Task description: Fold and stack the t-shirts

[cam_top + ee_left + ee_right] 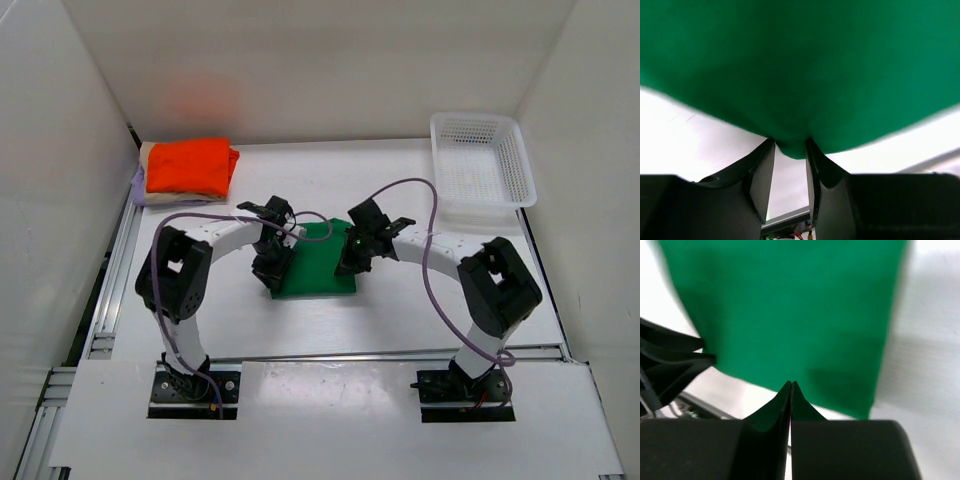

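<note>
The green t-shirt [322, 262] lies folded in a rectangle on the table between my two grippers. My left gripper [272, 270] is at its left edge. In the left wrist view a bunched fold of the green t-shirt [800, 75] sits between the fingertips of my left gripper [790, 145]. My right gripper [352, 258] is at the shirt's right side. In the right wrist view its jaws are pressed together with nothing visible between them, the tips of my right gripper [791, 385] over the near edge of the green t-shirt [790, 310]. The orange-red t-shirt [190, 166] lies folded on the beige t-shirt [146, 152] and the lavender t-shirt [140, 192] at the back left.
A white mesh basket [480, 160] stands at the back right. White walls close in the table on three sides. Purple cables loop over both arms. My left gripper's fingers [670, 357] show at the left of the right wrist view.
</note>
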Robot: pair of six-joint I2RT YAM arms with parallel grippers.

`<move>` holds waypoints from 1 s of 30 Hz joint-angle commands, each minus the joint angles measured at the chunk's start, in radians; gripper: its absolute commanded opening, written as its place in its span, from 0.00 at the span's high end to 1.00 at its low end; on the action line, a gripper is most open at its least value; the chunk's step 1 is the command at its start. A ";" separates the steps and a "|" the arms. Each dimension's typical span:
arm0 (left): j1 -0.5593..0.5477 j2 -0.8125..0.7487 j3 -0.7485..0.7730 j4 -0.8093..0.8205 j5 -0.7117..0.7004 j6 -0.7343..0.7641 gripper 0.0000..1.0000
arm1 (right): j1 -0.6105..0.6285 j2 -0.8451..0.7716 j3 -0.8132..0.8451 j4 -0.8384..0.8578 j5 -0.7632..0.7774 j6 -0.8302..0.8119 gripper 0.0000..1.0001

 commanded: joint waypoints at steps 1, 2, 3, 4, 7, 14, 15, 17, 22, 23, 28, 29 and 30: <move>0.007 0.037 -0.035 0.059 -0.013 0.004 0.58 | -0.004 0.061 -0.032 0.031 -0.028 0.052 1.00; 0.007 0.037 -0.035 0.059 -0.013 0.004 0.59 | -0.004 0.072 -0.032 0.031 -0.037 0.052 1.00; 0.007 0.037 -0.045 0.073 -0.013 0.004 0.59 | -0.004 0.081 -0.032 0.031 -0.037 0.052 1.00; 0.007 0.037 -0.046 0.073 -0.013 0.004 0.59 | -0.004 0.081 -0.032 0.031 -0.025 0.052 1.00; 0.007 0.002 -0.046 0.073 -0.024 0.004 0.59 | -0.004 0.090 -0.022 0.022 -0.014 0.043 1.00; 0.103 -0.150 0.016 0.029 0.123 0.004 0.39 | -0.004 -0.003 0.073 -0.082 0.079 -0.036 0.97; 0.125 -0.150 0.025 0.029 0.144 0.004 0.29 | -0.004 -0.012 0.082 -0.099 0.101 -0.051 0.94; 0.180 -0.119 0.034 0.029 0.174 0.004 0.18 | -0.004 -0.022 0.099 -0.151 0.141 -0.063 0.81; 0.249 0.034 0.115 -0.006 0.255 0.004 0.16 | -0.023 0.032 0.113 -0.173 0.138 -0.074 0.62; 0.263 0.091 0.129 -0.016 0.270 0.004 0.16 | -0.033 0.050 0.113 -0.173 0.126 -0.074 0.60; 0.274 0.229 0.234 -0.065 0.393 0.004 0.14 | -0.066 0.121 0.113 -0.135 0.080 -0.063 0.56; 0.274 0.261 0.243 -0.074 0.417 0.004 0.14 | -0.076 0.121 0.103 -0.124 0.065 -0.053 0.56; 0.274 0.277 0.261 -0.074 0.442 0.004 0.14 | -0.076 0.133 0.103 -0.124 0.064 -0.053 0.56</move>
